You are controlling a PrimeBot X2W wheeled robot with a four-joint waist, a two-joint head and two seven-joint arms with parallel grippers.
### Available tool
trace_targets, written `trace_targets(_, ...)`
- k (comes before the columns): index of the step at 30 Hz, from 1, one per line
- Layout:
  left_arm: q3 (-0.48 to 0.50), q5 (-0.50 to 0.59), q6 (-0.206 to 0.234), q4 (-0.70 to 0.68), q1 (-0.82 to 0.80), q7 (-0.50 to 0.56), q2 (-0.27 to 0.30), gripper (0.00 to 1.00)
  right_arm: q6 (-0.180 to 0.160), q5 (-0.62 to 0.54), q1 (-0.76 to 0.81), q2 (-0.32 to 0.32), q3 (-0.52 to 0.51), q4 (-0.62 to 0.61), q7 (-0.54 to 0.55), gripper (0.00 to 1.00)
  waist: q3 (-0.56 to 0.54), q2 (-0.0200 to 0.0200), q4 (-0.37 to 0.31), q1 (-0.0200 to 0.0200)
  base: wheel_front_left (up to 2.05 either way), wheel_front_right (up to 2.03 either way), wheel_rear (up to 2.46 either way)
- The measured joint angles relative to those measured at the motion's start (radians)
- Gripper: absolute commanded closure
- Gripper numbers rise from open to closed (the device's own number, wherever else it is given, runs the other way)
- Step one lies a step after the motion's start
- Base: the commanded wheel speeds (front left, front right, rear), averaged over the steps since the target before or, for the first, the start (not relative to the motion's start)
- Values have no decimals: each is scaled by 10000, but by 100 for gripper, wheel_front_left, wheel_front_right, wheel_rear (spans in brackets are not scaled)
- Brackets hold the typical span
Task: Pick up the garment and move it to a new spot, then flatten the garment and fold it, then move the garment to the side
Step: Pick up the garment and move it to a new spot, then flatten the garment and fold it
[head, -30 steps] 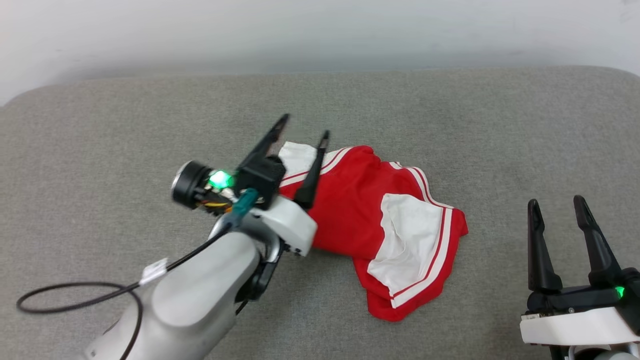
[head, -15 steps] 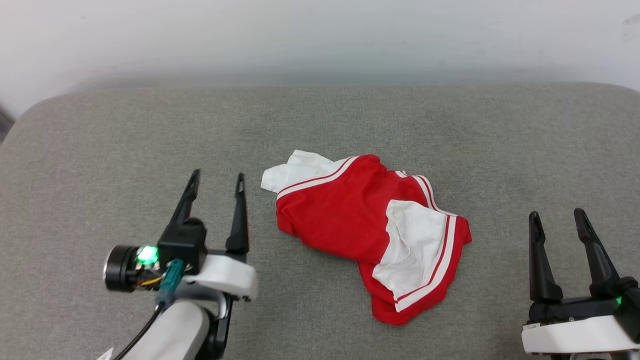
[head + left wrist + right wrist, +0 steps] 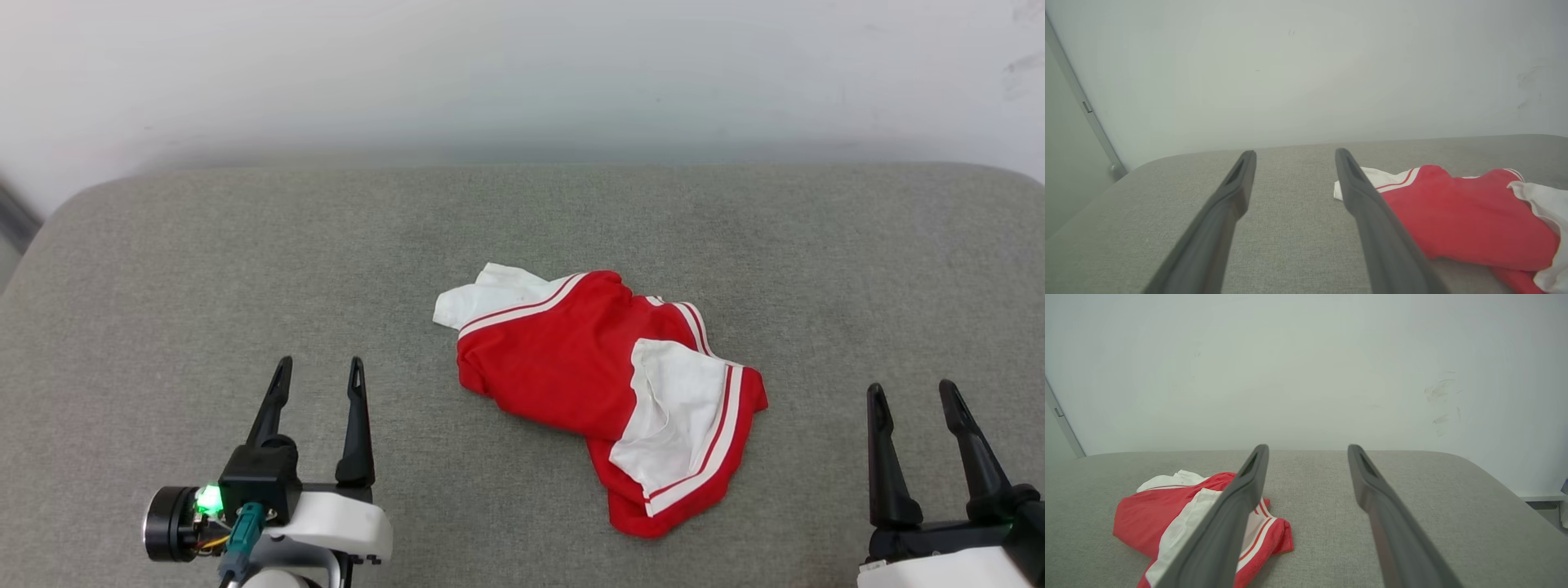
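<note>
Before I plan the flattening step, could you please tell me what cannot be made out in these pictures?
- Head view: the garment hides its own underside and inner folds beneath its top layers.
- Left wrist view: the right edge cuts off the garment's far end; a finger of the left end effector covers part.
- Right wrist view: a finger of the right end effector hides the garment's middle.

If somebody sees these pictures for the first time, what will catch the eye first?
The bunched red T-shirt with white sleeves lies in the middle of the grey padded surface, the brightest thing here. The left gripper at lower left and the right gripper at lower right flank it, fingers open, touching nothing.
</note>
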Motion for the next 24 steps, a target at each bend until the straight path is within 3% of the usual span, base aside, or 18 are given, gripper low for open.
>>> trace_targets(9, 1007, 782, -938, 90, 765, 0, -754, 0, -2, 8, 402, 0, 23, 96, 0, 0, -396, 0, 65, 0, 0, 0, 0)
trace_targets(24, 1783, 1417, -1697, 242, 1101, 0, -1438, 0, -2, 104, 584, 0, 128, 128, 0, 0, -574, 0, 100, 0, 0, 0, 0)
